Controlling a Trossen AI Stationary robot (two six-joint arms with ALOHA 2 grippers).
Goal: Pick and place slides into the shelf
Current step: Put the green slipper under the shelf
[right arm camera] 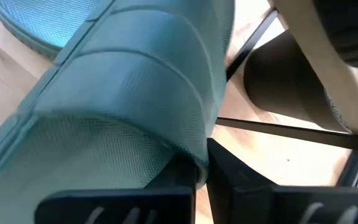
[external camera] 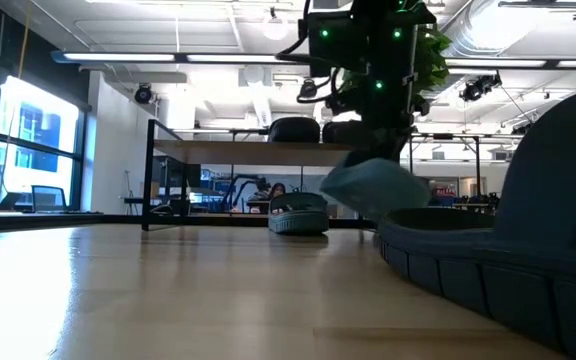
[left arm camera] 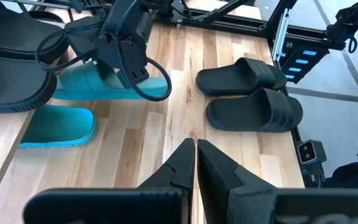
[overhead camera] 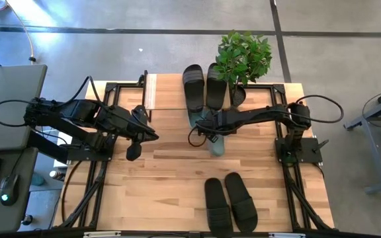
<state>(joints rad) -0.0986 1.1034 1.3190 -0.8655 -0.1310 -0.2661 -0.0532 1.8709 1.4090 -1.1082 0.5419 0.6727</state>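
My right gripper (overhead camera: 207,130) is shut on a sage-green slide (overhead camera: 215,144), which sits in front of the shelf (overhead camera: 167,92) and hangs tilted above the table in the low view (external camera: 368,188). The second green slide (left arm camera: 58,127) lies sole down on the table beside it, at the shelf's front. One black pair (overhead camera: 200,86) rests on the shelf's plank top. The other black pair (overhead camera: 230,201) lies on the table near its near edge. My left gripper (left arm camera: 196,155) is shut and hovers over the table's left side, touching nothing. My right gripper pinches the green slide at the side edge of its wide strap (right arm camera: 194,152). One finger (right arm camera: 241,186) shows beside the strap and the slide covers the tip of the other. The fingers come from above. The slide is lifted clear of the table and tilted (external camera: 368,188).
A potted plant (overhead camera: 243,59) stands at the shelf's right end, close to my right arm. The black pair by the near edge fills the low view's right side (external camera: 508,250). Bare tabletop (overhead camera: 170,178) lies between my two arms and toward the near left.
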